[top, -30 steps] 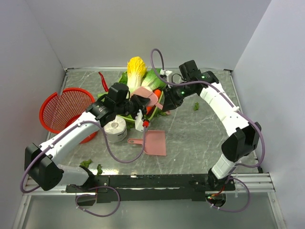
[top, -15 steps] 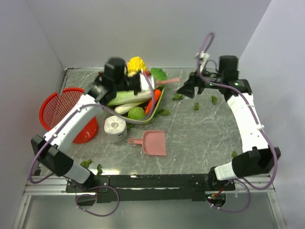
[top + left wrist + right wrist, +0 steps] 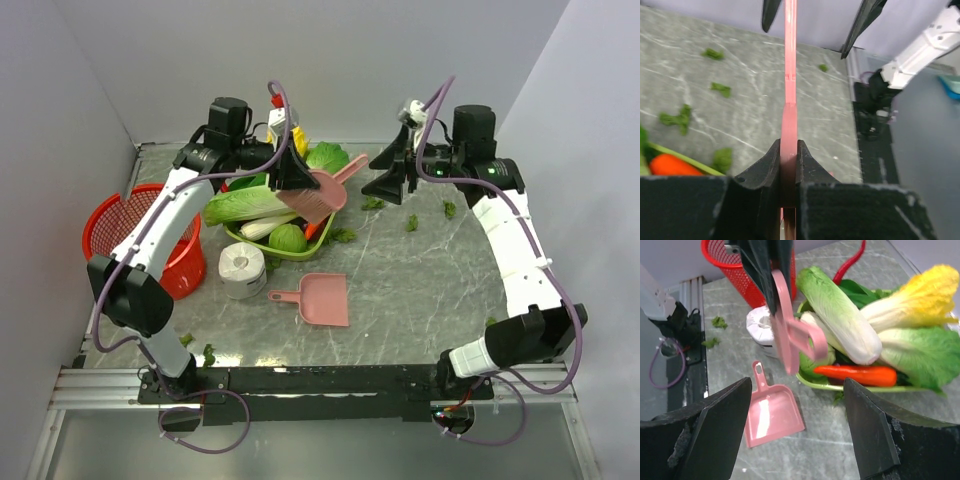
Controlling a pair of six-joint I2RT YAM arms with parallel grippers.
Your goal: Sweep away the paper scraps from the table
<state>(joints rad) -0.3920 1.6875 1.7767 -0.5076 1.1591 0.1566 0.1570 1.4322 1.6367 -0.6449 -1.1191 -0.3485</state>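
Up at the top middle of the overhead view, the left gripper [image 3: 291,170] is clamped tight on a pink brush [image 3: 318,195]. The brush hangs in the air over a green tray [image 3: 310,245] full of vegetables, and its handle points to the upper right. From the left wrist view, the two black fingers [image 3: 762,165] squeeze the brush's thin edge. To the right of the brush, the right gripper [image 3: 393,178] is spread wide and holds nothing. It faces the brush. Green paper scraps [image 3: 373,203] lie on the gray table [image 3: 420,290]. Some are just below the right gripper, one is near the right edge, and two are at the lower left by the arm base. A pink dustpan [image 3: 318,298] lies flat in the middle of the table, near a white paper roll [image 3: 241,268]. A red basket [image 3: 120,225] sits at the left.
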